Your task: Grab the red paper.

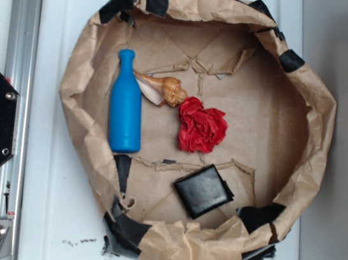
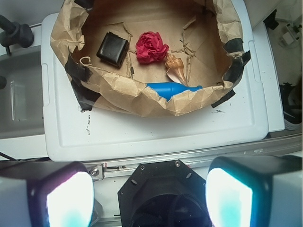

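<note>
In the exterior view we see, from left to right inside the brown paper lining (image 1: 307,96), the blue plastic bottle (image 1: 126,108) lying with its neck toward the top, a conch shell (image 1: 166,89) just beside it, and the red paper (image 1: 201,128) near the middle of the floor, touching the shell's tip. The black square box (image 1: 203,190) sits below the red wad. The lining rests on a white lid (image 1: 42,202). In the wrist view our gripper (image 2: 150,196) hangs well short of the bowl, its fingers (image 2: 66,196) spread wide apart and holding nothing.
</note>
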### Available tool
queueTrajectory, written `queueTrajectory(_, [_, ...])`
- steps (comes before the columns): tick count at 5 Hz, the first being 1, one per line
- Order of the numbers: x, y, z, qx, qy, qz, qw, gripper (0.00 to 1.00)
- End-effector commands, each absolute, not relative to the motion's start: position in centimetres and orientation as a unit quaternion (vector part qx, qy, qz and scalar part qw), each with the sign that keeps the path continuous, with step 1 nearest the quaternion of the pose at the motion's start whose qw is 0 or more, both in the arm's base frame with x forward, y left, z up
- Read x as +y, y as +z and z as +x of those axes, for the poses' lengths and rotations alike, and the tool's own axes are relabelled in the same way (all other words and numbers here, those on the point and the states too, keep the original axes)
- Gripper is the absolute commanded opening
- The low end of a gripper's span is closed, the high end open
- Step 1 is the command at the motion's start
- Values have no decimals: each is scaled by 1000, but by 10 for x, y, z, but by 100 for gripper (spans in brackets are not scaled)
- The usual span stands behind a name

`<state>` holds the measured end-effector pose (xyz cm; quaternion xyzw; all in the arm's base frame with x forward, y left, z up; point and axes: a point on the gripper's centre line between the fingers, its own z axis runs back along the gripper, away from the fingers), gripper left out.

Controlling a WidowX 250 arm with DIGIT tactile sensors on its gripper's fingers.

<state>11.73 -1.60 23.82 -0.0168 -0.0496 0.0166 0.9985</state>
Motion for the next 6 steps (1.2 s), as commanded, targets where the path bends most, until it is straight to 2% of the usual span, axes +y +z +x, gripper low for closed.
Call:
queueTrajectory(1, [-16, 238, 117, -50, 17, -17, 998, 100])
queueTrajectory(2, [27, 211, 167, -78, -67, -5, 995, 100])
queueTrajectory(3, [21, 181, 225, -90, -163, 1, 982, 100])
queueTrajectory(4, [22, 133, 275, -101, -228, -33, 968, 100])
queueTrajectory(5, [-3, 86, 299, -61, -295, -39, 953, 100])
queueTrajectory(6, [-23, 58, 283, -38, -337, -29, 940, 100])
